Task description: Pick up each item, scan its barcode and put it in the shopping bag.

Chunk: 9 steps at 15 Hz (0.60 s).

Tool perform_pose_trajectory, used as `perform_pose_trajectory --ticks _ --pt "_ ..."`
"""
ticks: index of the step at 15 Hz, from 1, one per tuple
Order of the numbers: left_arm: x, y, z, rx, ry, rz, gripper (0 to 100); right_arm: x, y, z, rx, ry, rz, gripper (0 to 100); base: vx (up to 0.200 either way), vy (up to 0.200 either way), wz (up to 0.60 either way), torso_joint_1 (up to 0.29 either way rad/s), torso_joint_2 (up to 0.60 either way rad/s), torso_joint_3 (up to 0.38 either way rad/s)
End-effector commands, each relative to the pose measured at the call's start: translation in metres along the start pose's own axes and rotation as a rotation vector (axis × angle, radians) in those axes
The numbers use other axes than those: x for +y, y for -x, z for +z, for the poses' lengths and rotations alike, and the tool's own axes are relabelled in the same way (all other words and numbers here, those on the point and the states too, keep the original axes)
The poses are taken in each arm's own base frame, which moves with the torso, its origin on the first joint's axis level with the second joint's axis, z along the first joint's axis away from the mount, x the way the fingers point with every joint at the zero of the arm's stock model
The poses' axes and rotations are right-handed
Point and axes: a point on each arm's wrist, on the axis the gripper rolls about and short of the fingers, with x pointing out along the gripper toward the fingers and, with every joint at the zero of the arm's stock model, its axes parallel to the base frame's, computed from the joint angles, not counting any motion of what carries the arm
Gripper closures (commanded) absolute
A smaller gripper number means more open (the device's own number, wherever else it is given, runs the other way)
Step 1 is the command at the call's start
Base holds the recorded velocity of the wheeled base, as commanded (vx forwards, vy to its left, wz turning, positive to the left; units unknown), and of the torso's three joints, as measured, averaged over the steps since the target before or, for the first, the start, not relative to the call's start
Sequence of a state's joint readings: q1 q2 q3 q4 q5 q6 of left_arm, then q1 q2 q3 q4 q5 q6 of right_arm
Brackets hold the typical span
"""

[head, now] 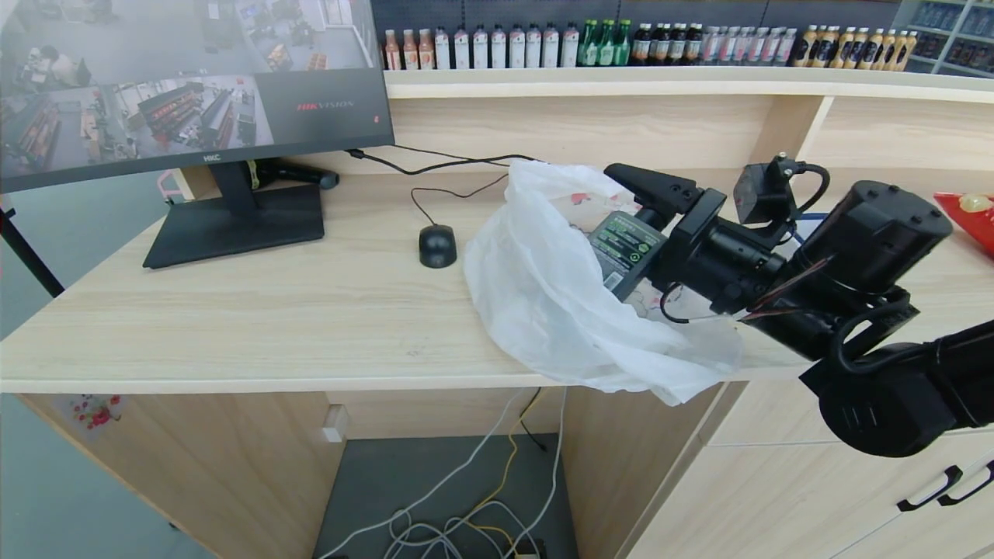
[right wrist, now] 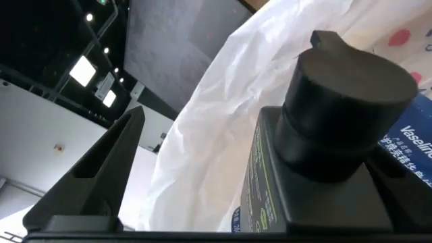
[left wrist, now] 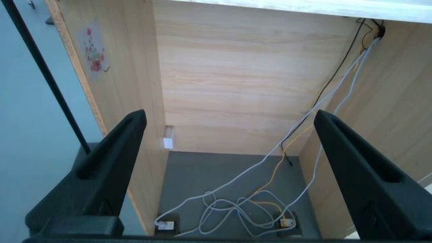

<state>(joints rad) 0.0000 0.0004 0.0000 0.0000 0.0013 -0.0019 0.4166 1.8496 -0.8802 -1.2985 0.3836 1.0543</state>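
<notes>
A white plastic shopping bag (head: 559, 310) lies crumpled on the wooden counter (head: 311, 310), its mouth facing the right arm. My right gripper (head: 621, 221) is at the bag's mouth with its fingers spread wide. A dark green bottle with a black cap (head: 623, 247) rests at the mouth, against the gripper's lower side. In the right wrist view the bottle (right wrist: 317, 155) sits beside one finger, while the other finger (right wrist: 94, 175) stands well apart from it, with the bag (right wrist: 202, 135) between them. My left gripper (left wrist: 229, 118) hangs open and empty below the counter.
A monitor (head: 186, 85) on a black stand and a black handheld scanner (head: 295, 175) are at the back left. A black mouse (head: 437, 245) lies mid-counter. A red packet (head: 971, 213) is at the far right. Cables (left wrist: 236, 202) lie under the counter.
</notes>
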Motion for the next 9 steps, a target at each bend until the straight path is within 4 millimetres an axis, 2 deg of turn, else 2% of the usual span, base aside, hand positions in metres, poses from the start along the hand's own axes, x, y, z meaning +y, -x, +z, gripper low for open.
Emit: perform_pose_trajectory --ticks 1,7,9 --pt "0.0 0.0 0.0 0.0 0.0 0.0 0 0.009 0.002 0.01 -0.026 0.029 0.023 0 0.0 0.0 0.0 0.0 0.0 0.0" --pt "0.0 0.0 0.0 0.0 0.0 0.0 0 0.005 -0.01 0.019 -0.01 0.094 -0.027 0 0.0 0.0 0.0 0.0 0.0 0.0" --pt "0.0 0.0 0.0 0.0 0.001 0.0 0 -0.003 -0.016 0.026 -0.019 0.133 -0.052 0 0.0 0.0 0.0 0.0 0.0 0.0"
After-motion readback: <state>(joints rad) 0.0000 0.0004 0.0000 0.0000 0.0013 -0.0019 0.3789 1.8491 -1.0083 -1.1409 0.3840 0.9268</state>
